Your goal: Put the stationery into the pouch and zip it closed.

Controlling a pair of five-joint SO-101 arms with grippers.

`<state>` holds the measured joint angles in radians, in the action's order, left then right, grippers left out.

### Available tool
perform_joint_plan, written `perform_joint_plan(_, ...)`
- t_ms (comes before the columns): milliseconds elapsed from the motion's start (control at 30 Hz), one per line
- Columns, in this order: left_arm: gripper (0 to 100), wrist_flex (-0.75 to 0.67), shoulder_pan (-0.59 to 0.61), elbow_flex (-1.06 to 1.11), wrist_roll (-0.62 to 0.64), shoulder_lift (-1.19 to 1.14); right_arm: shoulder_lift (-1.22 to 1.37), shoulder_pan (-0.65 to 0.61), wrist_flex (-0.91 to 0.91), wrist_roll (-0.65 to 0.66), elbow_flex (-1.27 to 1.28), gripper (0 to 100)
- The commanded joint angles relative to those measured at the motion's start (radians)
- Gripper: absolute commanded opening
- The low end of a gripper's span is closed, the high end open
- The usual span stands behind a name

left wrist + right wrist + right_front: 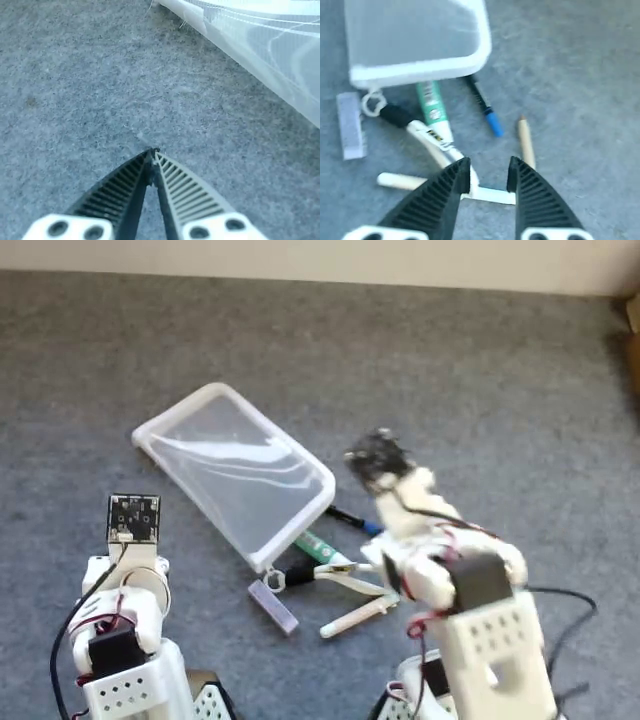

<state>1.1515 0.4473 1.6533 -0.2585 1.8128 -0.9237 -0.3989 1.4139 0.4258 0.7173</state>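
Hovering my right tool (489, 164), jaws partly spread, over scattered stationery (432, 102) beside the clear plastic pouch (235, 472) on the grey bench (450, 360). I judge the first pick-up pending, needing a descent; my left tool (151, 151) is pinched together.

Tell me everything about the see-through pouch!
The pouch is a flat rectangle of clear, shiny plastic with a white rim. It lies slantwise on the grey table and looks empty. A white ring pull hangs at one corner. A green tube and a blue pen reach its edge. I cannot tell whether its zip is open.
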Motion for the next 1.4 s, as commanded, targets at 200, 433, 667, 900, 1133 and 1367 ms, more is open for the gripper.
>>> perform_joint_plan(200, 1, -0.018, 0.010, -0.012, -0.003, 0.005, 0.311, -0.291, -0.041, 0.072, -0.085, 13.2)
perform_joint_plan(433, 1, -0.018, 0.012, -0.012, -0.005, 0.005, 0.504, -0.364, -0.074, 0.068, -0.177, 18.9)
perform_joint_plan(667, 1, -0.025, 0.068, -0.021, -0.005, 0.005, 0.636, -0.406, -0.182, 0.072, -0.200, 18.9)
perform_joint_plan(900, 1, -0.026, 0.111, -0.030, -0.005, 0.005, 0.731, -0.404, -0.292, 0.097, -0.199, 18.8)
perform_joint_plan(1133, 1, -0.026, 0.110, -0.028, -0.005, 0.005, 0.858, -0.400, -0.334, 0.143, -0.197, 18.8)
perform_joint_plan(1367, 1, -0.026, 0.110, -0.028, -0.005, 0.005, 0.911, -0.400, -0.331, 0.144, -0.197, 18.7)
